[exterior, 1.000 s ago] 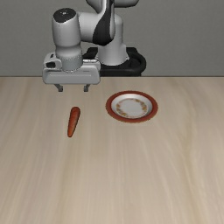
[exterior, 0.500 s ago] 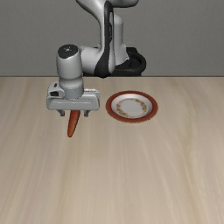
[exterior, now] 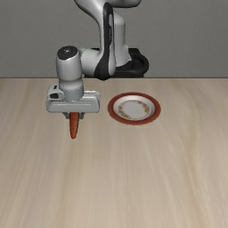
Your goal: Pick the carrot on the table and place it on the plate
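An orange carrot lies on the wooden table, its thin tip pointing toward the lower edge of the exterior view. My gripper is down over its thick upper end. The two fingers press against that end from both sides, so the gripper is shut on the carrot, and its body hides the top of the carrot. A round plate with a red-brown rim and a pale centre sits on the table to the exterior view's right of the gripper, a short gap away. Nothing lies on the plate.
The light wooden table stretches wide below and to both sides of the carrot. The robot's black base stands behind the plate against a grey wall.
The gripper came down from above the table onto the carrot's thick end, then its fingers drew in from wide apart to close on the carrot. The carrot now lies straighter.
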You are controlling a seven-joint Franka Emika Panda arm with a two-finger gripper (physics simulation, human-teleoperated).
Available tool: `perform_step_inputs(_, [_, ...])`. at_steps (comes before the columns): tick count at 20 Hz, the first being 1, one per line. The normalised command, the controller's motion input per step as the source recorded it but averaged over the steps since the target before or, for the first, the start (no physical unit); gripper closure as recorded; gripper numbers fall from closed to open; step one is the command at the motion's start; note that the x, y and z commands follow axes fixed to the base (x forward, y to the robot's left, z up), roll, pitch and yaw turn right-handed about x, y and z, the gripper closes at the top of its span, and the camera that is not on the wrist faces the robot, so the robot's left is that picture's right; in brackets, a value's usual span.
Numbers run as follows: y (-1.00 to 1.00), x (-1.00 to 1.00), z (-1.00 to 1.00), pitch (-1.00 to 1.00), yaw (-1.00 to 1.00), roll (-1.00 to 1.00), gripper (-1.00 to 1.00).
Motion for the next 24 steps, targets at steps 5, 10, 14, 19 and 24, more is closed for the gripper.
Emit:
perform_step_inputs(5, [0.00, 0.00, 1.00, 0.00, 0.00, 0.00, 1.00])
perform_step_inputs(10, [0.00, 0.00, 1.00, 0.00, 0.00, 0.00, 1.00])
perform_step_inputs(14, [1.00, 0.00, 0.00, 0.00, 0.00, 0.00, 1.00])
perform_step_inputs(19, [1.00, 0.00, 0.00, 0.00, 0.00, 0.00, 1.00])
perform_step_inputs(24, [1.00, 0.00, 0.00, 0.00, 0.00, 0.00, 1.00])
